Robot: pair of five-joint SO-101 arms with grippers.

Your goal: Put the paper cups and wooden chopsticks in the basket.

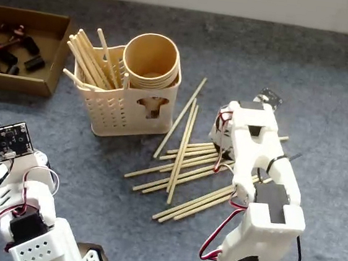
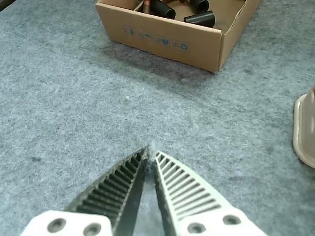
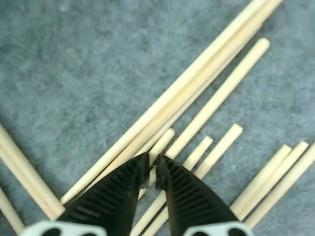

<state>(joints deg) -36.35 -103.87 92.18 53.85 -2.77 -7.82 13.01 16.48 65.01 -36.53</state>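
High view looks steeply down over the whole table [image 1: 329, 78]. Left wrist view sits low, facing across to the cardboard box [image 2: 167, 34], also in high view. Right wrist view points down, very close over loose chopsticks [image 3: 221, 92], also in high view.

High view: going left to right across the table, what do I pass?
Cardboard box → basket holding the paper cups → loose chopsticks on the table → right arm. The left arm is left out, since it stands below the box and the basket.
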